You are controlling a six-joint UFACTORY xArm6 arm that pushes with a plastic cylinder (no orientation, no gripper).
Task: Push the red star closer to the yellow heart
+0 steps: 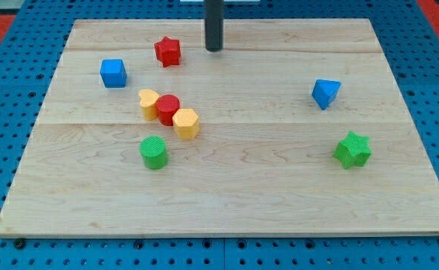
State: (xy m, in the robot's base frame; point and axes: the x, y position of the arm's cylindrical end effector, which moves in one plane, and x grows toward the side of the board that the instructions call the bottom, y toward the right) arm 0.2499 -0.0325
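The red star point(168, 51) sits near the view's top, left of centre. The yellow heart point(149, 103) lies below it, touching a red cylinder point(167, 109). My tip point(214, 49) is to the right of the red star, apart from it by a small gap. The rod comes straight down from the view's top edge.
A yellow hexagon point(186, 123) touches the red cylinder's lower right. A green cylinder point(154, 152) is below the cluster. A blue cube point(114, 73) is at the left. A blue triangular block point(325, 93) and a green star point(352, 149) are at the right. The wooden board point(227, 210) ends on all sides.
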